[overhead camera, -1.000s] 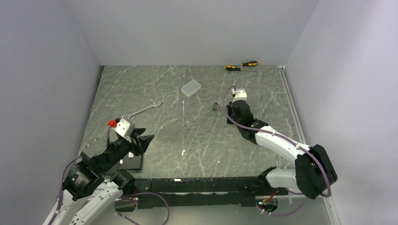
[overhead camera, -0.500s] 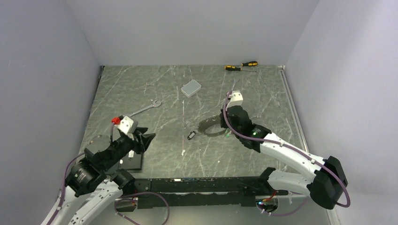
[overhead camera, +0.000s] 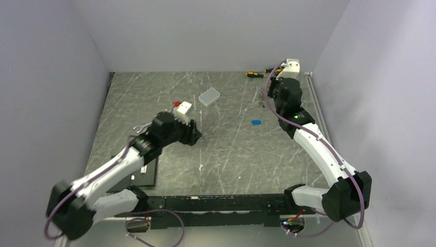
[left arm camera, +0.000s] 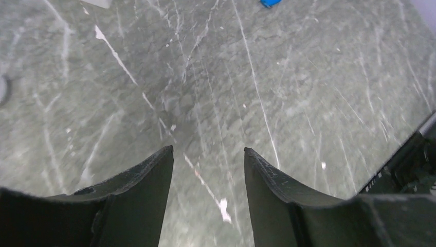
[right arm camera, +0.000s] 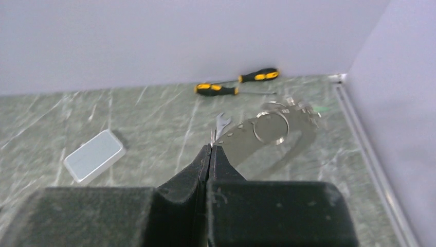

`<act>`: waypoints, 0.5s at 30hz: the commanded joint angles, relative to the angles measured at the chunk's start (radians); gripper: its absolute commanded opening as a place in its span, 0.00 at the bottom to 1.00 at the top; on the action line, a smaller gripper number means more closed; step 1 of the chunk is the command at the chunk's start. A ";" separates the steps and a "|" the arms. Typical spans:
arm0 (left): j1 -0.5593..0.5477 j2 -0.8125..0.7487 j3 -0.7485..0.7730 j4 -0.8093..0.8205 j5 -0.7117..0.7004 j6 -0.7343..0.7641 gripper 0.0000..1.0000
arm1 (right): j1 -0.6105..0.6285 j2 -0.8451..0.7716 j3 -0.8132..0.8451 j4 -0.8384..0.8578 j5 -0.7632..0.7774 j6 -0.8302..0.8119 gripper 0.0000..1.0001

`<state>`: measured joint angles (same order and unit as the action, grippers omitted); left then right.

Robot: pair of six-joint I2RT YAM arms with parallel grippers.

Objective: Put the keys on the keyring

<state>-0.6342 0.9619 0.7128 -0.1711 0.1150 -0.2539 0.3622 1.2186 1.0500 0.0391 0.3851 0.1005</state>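
Right wrist view alone shows the right hand (right arm camera: 211,148) with its fingers pressed together on the thin silvery-grey chain-link keyring (right arm camera: 246,135). The keyring trails to the right of the tips as a motion-blurred loop above the green marbled tabletop (right arm camera: 154,123), with a small round ring on it and a green speck at its far end, too blurred to name. Behind the loop pokes the head of a silver open-end wrench (right arm camera: 221,121); beyond lie two yellow-and-black screwdrivers (right arm camera: 217,89) by the back wall, and a grey rounded rectangular box (right arm camera: 95,155) sits to the left. Top external view adds the tiny blue-headed key (overhead camera: 256,122) lying alone near the right hand, and a second wrench (overhead camera: 141,125) half hidden by the left arm. Left wrist view shows the left hand (left arm camera: 207,151) spread with nothing between its fingers, tilted down over the tabletop. The right arm reaches toward the back right corner; the left arm stretches toward the middle.
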 commanded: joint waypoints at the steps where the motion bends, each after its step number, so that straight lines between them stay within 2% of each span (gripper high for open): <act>1: -0.019 0.280 0.165 0.216 -0.032 -0.117 0.59 | -0.087 -0.017 0.064 0.080 0.019 -0.083 0.00; 5: -0.057 0.561 0.374 0.206 -0.098 -0.215 0.62 | -0.155 -0.032 0.064 0.071 0.050 -0.091 0.00; 10: -0.115 0.906 0.686 0.132 -0.112 -0.327 0.63 | -0.200 -0.088 0.026 0.062 0.098 -0.105 0.00; 15: -0.160 1.162 0.966 0.067 -0.202 -0.411 0.63 | -0.253 -0.156 -0.005 0.046 0.127 -0.129 0.00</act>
<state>-0.7586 2.0064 1.5265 -0.0570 -0.0048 -0.5488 0.1497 1.1408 1.0512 0.0463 0.4534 0.0036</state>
